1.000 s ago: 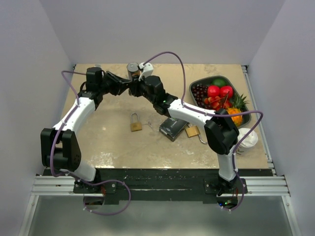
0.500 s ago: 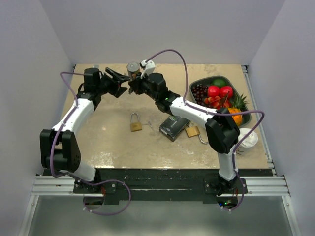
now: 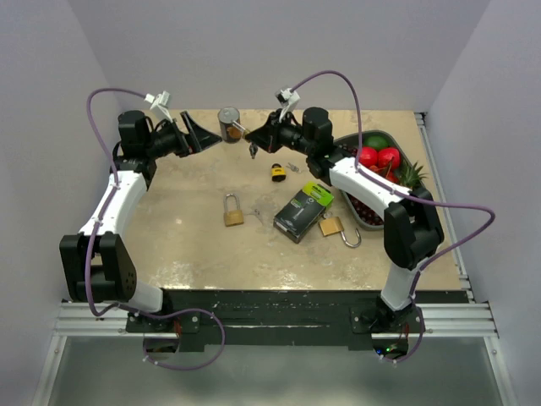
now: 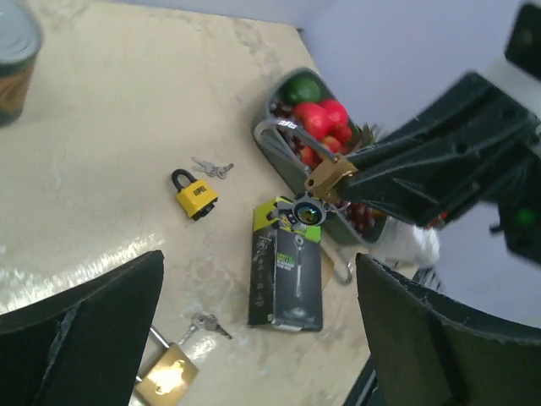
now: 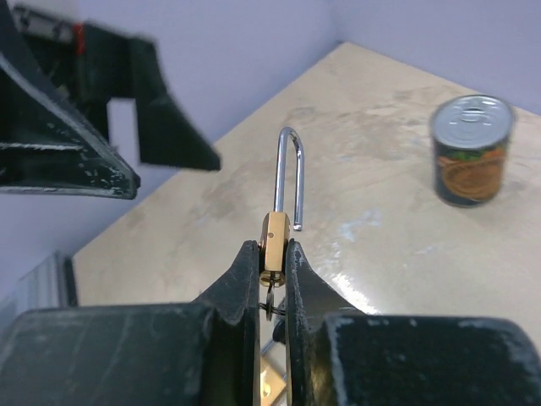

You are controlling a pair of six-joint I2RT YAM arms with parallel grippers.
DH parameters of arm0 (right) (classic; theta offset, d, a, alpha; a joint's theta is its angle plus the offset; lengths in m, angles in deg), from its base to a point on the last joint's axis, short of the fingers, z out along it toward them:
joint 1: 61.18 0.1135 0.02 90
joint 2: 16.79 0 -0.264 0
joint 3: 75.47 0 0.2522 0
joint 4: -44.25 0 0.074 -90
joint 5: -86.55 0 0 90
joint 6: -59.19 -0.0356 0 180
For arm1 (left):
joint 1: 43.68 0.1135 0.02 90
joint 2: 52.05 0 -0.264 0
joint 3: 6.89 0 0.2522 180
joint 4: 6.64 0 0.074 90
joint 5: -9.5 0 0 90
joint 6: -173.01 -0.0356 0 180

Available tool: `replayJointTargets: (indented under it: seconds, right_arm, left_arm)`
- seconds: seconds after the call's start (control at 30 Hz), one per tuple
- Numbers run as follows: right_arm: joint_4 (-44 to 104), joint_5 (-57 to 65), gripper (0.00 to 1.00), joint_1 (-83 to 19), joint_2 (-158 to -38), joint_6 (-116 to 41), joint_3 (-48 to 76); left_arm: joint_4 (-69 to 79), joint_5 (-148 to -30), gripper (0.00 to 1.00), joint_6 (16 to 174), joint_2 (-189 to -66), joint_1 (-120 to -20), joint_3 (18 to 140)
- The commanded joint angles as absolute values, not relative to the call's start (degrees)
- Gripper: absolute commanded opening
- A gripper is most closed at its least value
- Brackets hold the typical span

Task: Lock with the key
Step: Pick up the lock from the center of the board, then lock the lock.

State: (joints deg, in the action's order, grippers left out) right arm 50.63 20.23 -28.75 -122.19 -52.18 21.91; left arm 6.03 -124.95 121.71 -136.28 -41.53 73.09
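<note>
Tabletop [image 3: 186, 245]: beige, mottled, with both of your arms reaching over its far half.

Your left gripper [image 3: 210, 135] hangs in the air pointing toward the right one. Its fingers are spread wide with nothing between them.

Your right gripper [image 5: 272, 254] faces it, well apart, fingers clenched on the small brass padlock [image 5: 275, 241], held above the table between the two arms. The padlock's silver shackle stands sprung, one leg free of the body. A dark key ring [image 4: 303, 208] hangs under the padlock; you cannot make out the key itself behind the fingers.

Dark grey fruit tray [image 4: 266, 139] sits at the right edge. Green-and-black cardboard box [image 3: 304, 211] lies flat near centre. Metal tin can [image 3: 229, 123] stands upright at the far edge.

Large brass padlock [image 3: 233, 216] lies left of the box, and a second brass padlock [image 3: 331, 226] lies just beside the box's right end. Yellow padlock with black shackle [image 3: 277, 172] lies beyond the box, with a small bunch of silver keys [image 4: 211, 167] just beside it.
</note>
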Motion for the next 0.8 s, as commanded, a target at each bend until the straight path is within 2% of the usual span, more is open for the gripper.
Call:
replayJointTargets:
  seconds: [0.0, 0.13, 0.17, 0.27, 0.47, 0.6, 0.73, 0.77]
  right_arm:
    - [52.31, 41.00, 0.00, -29.10, -115.50, -43.34, 19.69]
    - [44.48, 47.78, 0.00, -29.10, -111.46, -34.26, 18.81]
    - [41.68, 48.40, 0.00, -29.10, -109.45, -32.24, 18.45]
    - [36.23, 50.07, 0.00, -29.10, -106.19, -24.68, 17.13]
    - [31.82, 52.19, 0.00, -29.01, -103.28, -17.90, 15.81]
    - [28.65, 52.18, 0.00, -28.75, -102.13, -13.08, 15.73]
    - [26.10, 51.92, 0.00, -28.40, -101.08, -9.90, 15.38]
    - [26.01, 51.92, 0.00, -28.22, -100.90, -9.72, 15.20]
  left_arm:
    - [13.41, -145.88, 0.99, 83.99, -133.70, -41.83, 79.10]
    - [39.11, -151.16, 0.95, 57.06, -135.37, -41.83, 86.22]
    - [42.24, -151.69, 0.88, 48.47, -135.29, -42.01, 86.67]
    - [51.31, -153.70, 0.79, 35.52, -134.32, -42.71, 86.85]
    - [55.98, -154.50, 0.65, 30.63, -133.79, -47.10, 86.76]
    - [55.72, -155.56, 0.60, 31.33, -132.83, -49.74, 86.76]
    - [48.54, -154.51, 0.57, 37.65, -130.72, -51.32, 84.49]
    - [46.60, -154.07, 0.53, 41.23, -129.67, -51.50, 83.87]
